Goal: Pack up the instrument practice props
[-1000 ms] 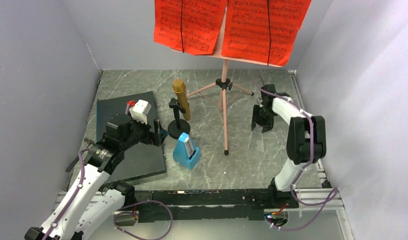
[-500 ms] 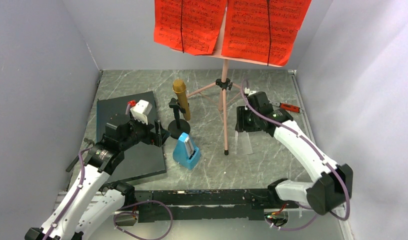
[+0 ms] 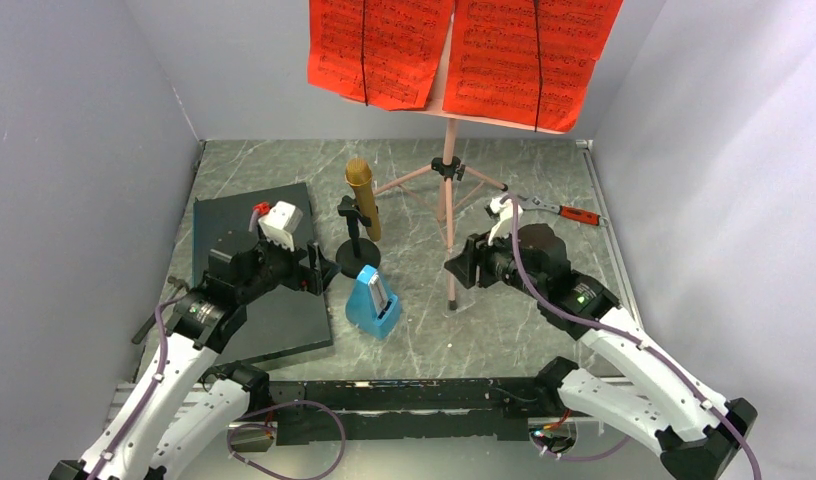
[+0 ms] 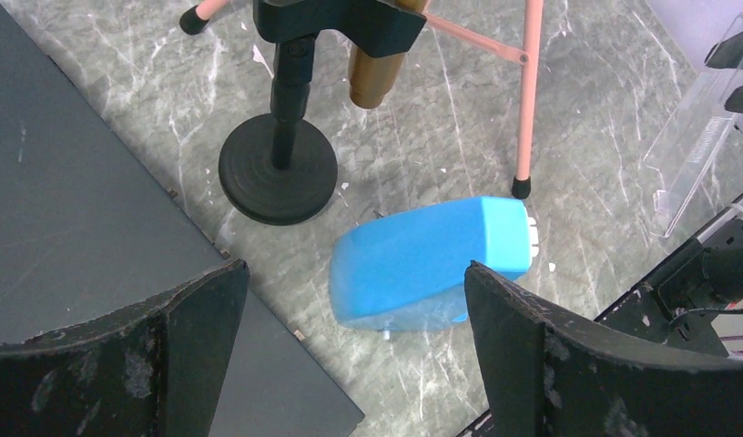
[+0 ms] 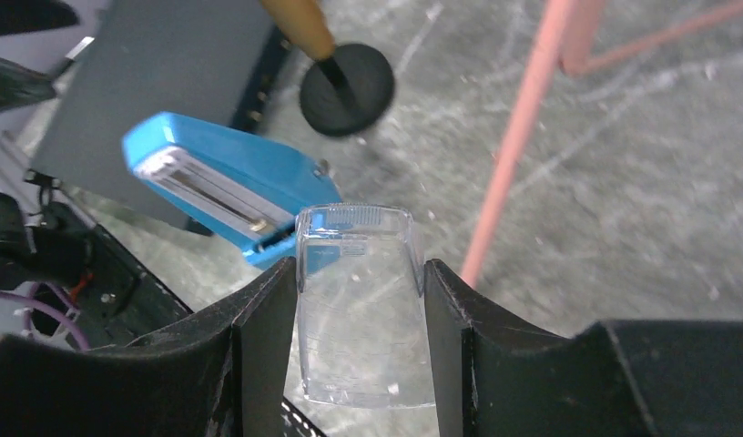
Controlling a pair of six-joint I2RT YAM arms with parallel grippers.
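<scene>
Packing of the practice props at an early stage, to judge by the layout. Centre right of the overhead frame: right gripper clamped on a clear plastic cover, pointed toward the small blue metronome at lower centre. Likely a lid meant to fit over it, hence the sideways approach past the near leg of the pink music stand. Left of centre: left gripper spread wide and empty, held high to the left of the metronome, over the dark slab, seemingly ready to steady the blue body for the capping. Just behind the metronome, upright and untouched: gold microphone on its black round base. Top of frame: red sheet-music pages spread across the stand's desk, not yet taken down. Right of the stand, near the wall: red-handled wrench, no part of the job.
</scene>
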